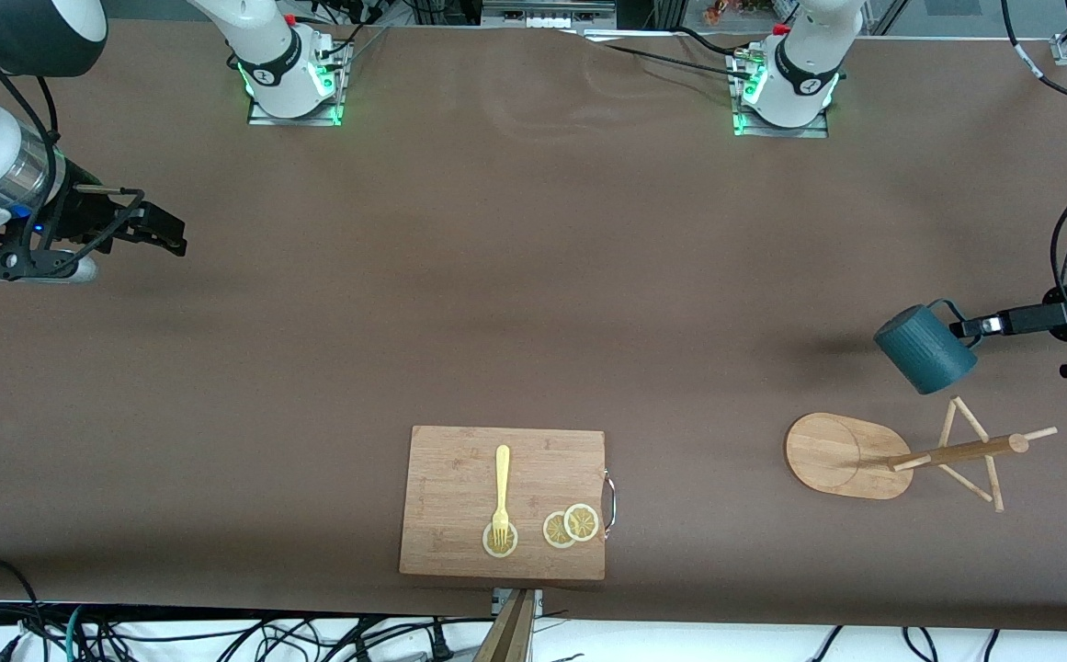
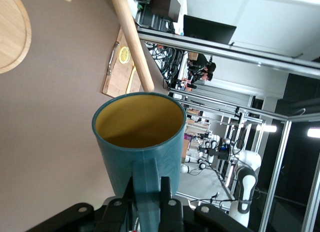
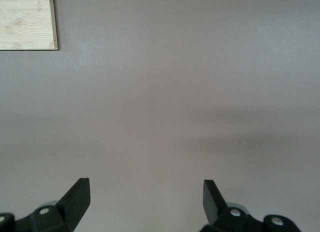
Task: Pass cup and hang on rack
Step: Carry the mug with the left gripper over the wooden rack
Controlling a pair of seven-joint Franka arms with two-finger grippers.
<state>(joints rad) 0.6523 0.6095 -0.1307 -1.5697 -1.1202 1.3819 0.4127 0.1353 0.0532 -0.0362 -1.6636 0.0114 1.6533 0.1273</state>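
Observation:
The teal-blue cup (image 1: pixel 924 349) hangs tilted in the air, over the table beside the rack. My left gripper (image 1: pixel 965 328) is shut on its loop handle. In the left wrist view the cup (image 2: pixel 140 142) shows its yellowish inside, and the handle sits between the fingers of my left gripper (image 2: pixel 146 184). The wooden rack (image 1: pixel 947 452) stands on its oval base (image 1: pixel 841 455) near the left arm's end. Its pole (image 2: pixel 132 41) rises close past the cup's rim. My right gripper (image 1: pixel 170 234) is open and empty over bare table at the right arm's end (image 3: pixel 146 199).
A wooden cutting board (image 1: pixel 503 501) with a metal handle lies near the front camera's edge, mid-table. It carries a yellow fork (image 1: pixel 501 492) and lemon slices (image 1: pixel 572 526). A corner of the board (image 3: pixel 27 19) shows in the right wrist view. Cables run along the table edges.

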